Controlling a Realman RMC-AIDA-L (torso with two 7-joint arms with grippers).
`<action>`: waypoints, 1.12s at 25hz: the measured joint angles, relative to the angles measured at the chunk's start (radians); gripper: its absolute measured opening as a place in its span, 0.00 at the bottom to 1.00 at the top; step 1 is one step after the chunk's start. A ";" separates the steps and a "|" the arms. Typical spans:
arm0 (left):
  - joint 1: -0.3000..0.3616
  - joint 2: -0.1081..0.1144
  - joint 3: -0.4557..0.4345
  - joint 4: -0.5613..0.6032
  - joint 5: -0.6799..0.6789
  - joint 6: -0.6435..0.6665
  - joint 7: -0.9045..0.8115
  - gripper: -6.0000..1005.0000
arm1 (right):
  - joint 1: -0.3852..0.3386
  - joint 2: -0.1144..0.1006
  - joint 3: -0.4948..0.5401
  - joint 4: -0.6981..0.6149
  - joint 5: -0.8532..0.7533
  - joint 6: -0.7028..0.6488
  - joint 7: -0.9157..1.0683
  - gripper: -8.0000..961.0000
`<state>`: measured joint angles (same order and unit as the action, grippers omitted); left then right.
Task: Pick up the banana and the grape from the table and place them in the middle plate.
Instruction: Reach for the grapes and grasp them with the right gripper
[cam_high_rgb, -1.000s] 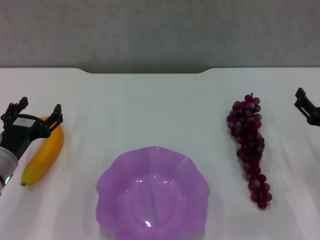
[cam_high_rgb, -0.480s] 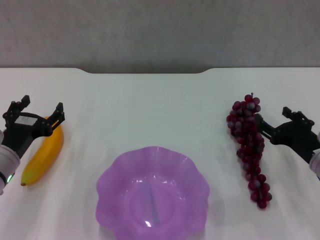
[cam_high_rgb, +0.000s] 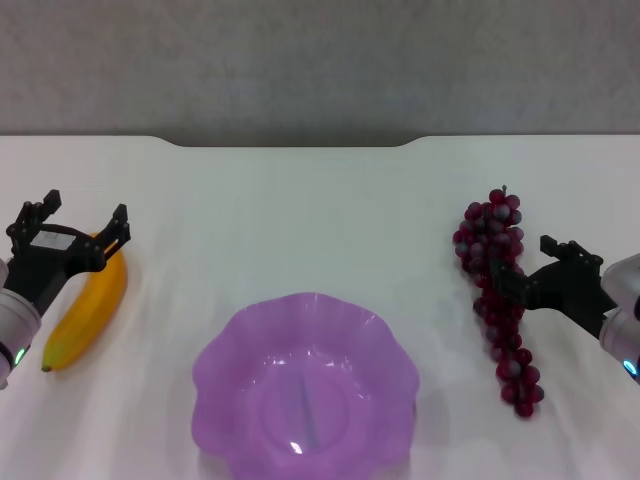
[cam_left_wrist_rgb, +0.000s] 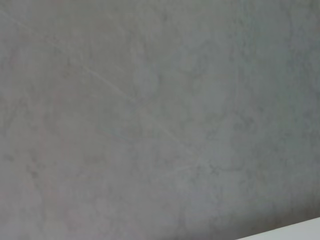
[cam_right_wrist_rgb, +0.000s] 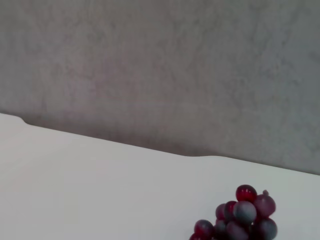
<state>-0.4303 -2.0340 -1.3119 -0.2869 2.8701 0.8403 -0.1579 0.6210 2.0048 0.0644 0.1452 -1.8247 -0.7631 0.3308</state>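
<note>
The banana (cam_high_rgb: 92, 298) lies on the table (cam_high_rgb: 300, 220) at the left. My left gripper (cam_high_rgb: 83, 214) is open, its fingers high above the table. The grape (cam_high_rgb: 490, 228) lies at the right, tapering toward me; its top also shows in the right wrist view (cam_right_wrist_rgb: 242, 216). My right gripper (cam_high_rgb: 526, 268) is open at the bunch's upper middle, one finger over it, the other to its right. The middle plate (cam_high_rgb: 214, 352), purple with a wavy rim, sits empty at the front centre between the two fruits. The left wrist view shows only the grey wall.
A grey wall (cam_high_rgb: 320, 60) stands behind the table's notched far edge (cam_high_rgb: 290, 145). Bare white tabletop lies between each fruit and the plate.
My right gripper has come in from the right edge, moving left and toward me, to the grape. The left gripper has barely moved. The fruits and plate have not moved.
</note>
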 joint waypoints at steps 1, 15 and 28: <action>-0.001 0.000 0.001 0.000 0.000 0.000 0.000 0.90 | 0.001 0.000 0.000 0.000 -0.004 0.001 -0.001 0.85; -0.015 0.000 0.028 0.000 0.000 -0.001 -0.004 0.90 | 0.003 0.004 -0.004 0.005 -0.128 0.061 0.049 0.85; -0.015 0.000 0.028 0.000 0.000 -0.001 -0.005 0.90 | -0.020 0.003 -0.004 -0.006 -0.127 0.082 0.073 0.85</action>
<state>-0.4451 -2.0340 -1.2839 -0.2868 2.8701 0.8391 -0.1625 0.6013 2.0079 0.0600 0.1393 -1.9513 -0.6815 0.4042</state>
